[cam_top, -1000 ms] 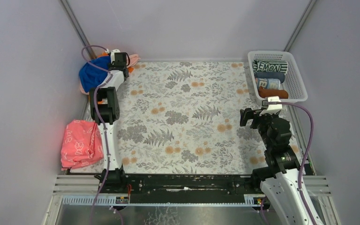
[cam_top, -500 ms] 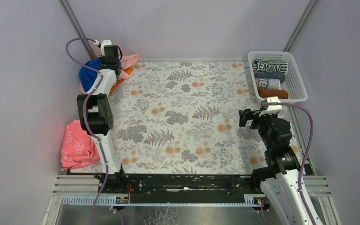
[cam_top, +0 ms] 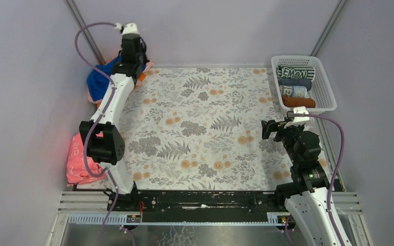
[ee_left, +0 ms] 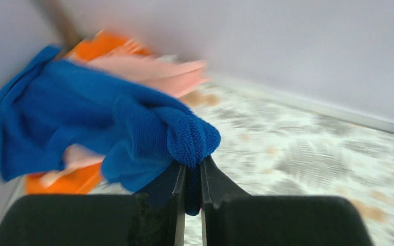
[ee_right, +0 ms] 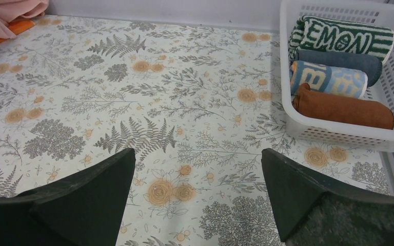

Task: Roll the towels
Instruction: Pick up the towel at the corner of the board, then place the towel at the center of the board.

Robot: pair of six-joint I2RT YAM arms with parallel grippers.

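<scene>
In the far left corner lies a heap of towels: royal blue [ee_left: 82, 113], pale pink [ee_left: 154, 72] and orange [ee_left: 102, 43]. My left gripper [ee_left: 193, 166] is shut on a fold of the royal blue towel [cam_top: 98, 82], which bunches above the fingertips. From above, the left gripper [cam_top: 133, 64] reaches over that heap at the back wall. My right gripper [ee_right: 197, 154] hovers open over the floral mat, nothing between its fingers. Rolled towels lie in the white basket [ee_right: 338, 136]: striped green-white [ee_right: 341, 38], dark grey [ee_right: 338, 61], letter-printed [ee_right: 328, 79], brown [ee_right: 343, 110].
The basket [cam_top: 328, 87] stands at the back right, just beyond the right gripper [cam_top: 267, 128]. A reddish-pink flat item with white print [cam_top: 82, 159] lies at the mat's left edge, beside the left arm's elbow. Walls close in on the left, back and right.
The left arm has risen higher over the far left corner, and its gripper has shut on the royal blue towel. The right arm has not moved.
</scene>
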